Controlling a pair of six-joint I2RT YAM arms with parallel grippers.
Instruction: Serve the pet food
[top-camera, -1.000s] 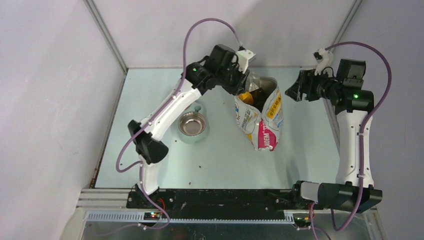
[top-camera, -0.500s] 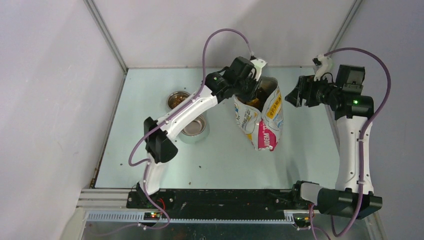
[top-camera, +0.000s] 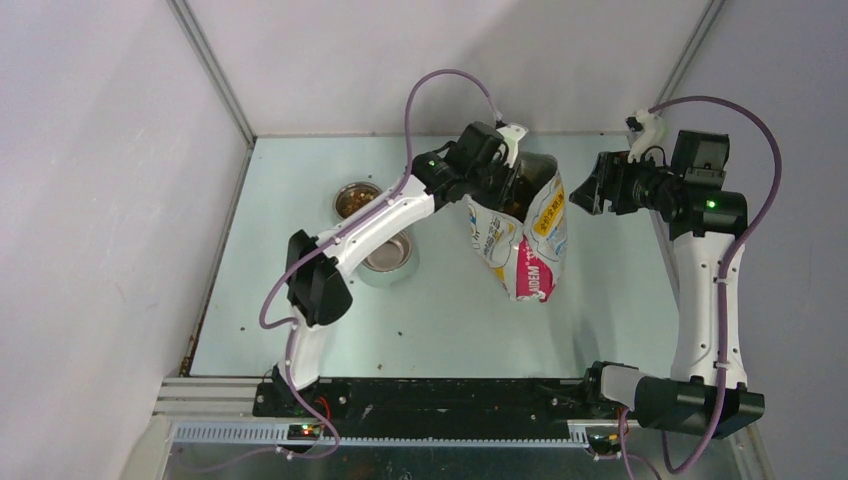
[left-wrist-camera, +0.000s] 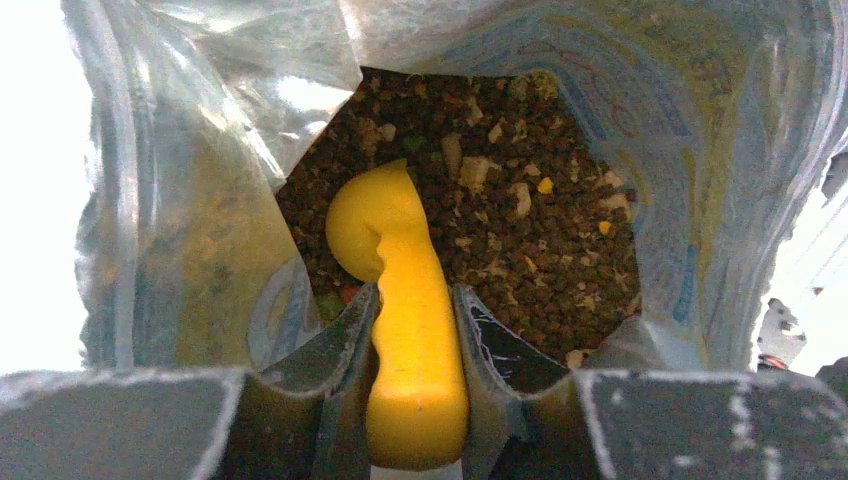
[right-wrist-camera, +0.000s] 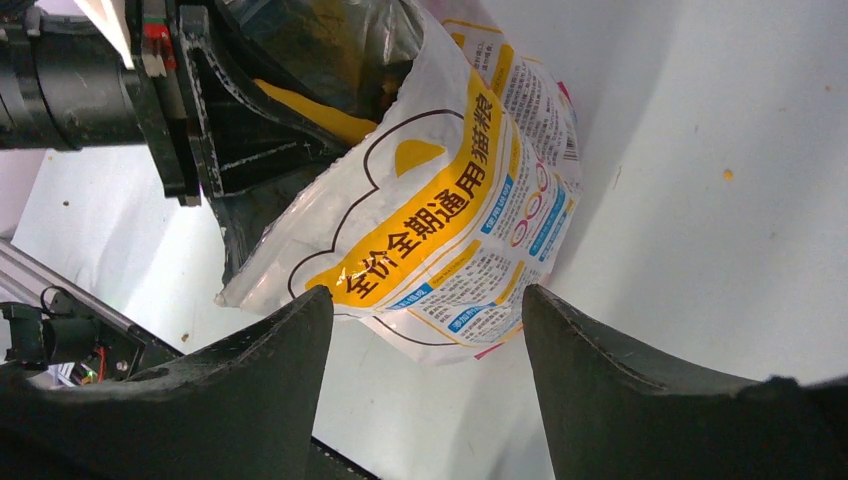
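Brown kibble (left-wrist-camera: 520, 230) sits deep in the open bag (top-camera: 520, 250), top-centre of the overhead shot, with some also in the bowl (top-camera: 352, 198) to its left. Risk imo: a tilted scoop (left-wrist-camera: 415, 390) spills pellets, or snags the floppy bag and tips it. Fingers-wise, left gripper (left-wrist-camera: 415, 295) is clamped on the scoop handle; right gripper (right-wrist-camera: 425, 300) gapes wide near the bag, holding nothing.

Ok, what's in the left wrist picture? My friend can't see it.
The left hand grips a yellow scoop by its handle, the rounded end down at the brown kibble. All of this is inside an open, shiny bag, whose walls fill the view.
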